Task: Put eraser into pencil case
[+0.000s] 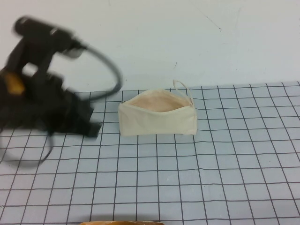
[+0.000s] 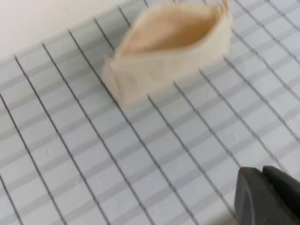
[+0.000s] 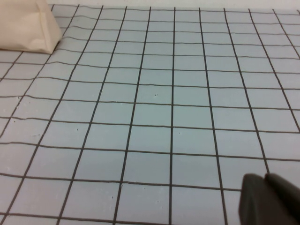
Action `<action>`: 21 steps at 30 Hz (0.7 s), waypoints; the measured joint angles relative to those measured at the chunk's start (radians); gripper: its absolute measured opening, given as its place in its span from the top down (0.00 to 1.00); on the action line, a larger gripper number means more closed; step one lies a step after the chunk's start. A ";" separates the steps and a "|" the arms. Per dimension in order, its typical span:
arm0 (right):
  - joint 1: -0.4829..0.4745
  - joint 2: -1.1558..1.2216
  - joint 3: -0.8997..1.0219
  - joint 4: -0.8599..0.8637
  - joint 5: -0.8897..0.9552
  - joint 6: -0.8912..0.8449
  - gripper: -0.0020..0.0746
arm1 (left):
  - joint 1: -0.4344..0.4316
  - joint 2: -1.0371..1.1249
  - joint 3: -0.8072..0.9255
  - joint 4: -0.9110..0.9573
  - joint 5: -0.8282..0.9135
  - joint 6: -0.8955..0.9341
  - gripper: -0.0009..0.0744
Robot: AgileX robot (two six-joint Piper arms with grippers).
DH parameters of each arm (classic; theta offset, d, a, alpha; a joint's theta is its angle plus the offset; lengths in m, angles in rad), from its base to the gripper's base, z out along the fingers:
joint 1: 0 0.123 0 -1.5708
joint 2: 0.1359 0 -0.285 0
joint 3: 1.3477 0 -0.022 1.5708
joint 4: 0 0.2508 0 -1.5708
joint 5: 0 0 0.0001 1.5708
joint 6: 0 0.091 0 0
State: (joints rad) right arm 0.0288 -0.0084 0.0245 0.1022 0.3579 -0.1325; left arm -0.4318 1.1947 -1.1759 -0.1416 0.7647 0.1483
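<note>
Cream fabric case (image 1: 157, 119) stands mouth-open on the gridded desk (image 1: 187, 187), its pinkish lining showing nothing inside from these angles; the eraser appears in no view, so it may already lie within or be out of sight. Left end effector (image 1: 86, 124), blurred just left of the case, and right end effector (image 3: 269, 199), low over bare desk, show only a dark corner each; both are shut and empty. Judged step: late or post-drop; next, confirming the eraser's location.
</note>
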 joint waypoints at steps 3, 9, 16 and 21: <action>0.000 0.000 0.000 0.000 0.000 0.000 0.98 | 0.000 -0.093 0.064 0.012 0.072 -0.006 0.99; 0.000 0.000 0.000 0.000 0.000 0.000 0.98 | -0.001 -0.234 0.100 0.168 0.305 -0.173 0.99; 0.000 0.000 0.000 0.000 0.000 0.000 0.98 | -0.001 -0.473 0.319 0.298 0.127 -0.230 0.99; 0.000 0.000 0.000 0.000 0.000 0.000 0.98 | -0.001 -0.691 0.568 0.421 -0.183 -0.331 0.99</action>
State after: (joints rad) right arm 0.0288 -0.0084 0.0245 0.1022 0.3579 -0.1325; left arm -0.4332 0.5037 -0.6082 0.2792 0.5817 -0.1830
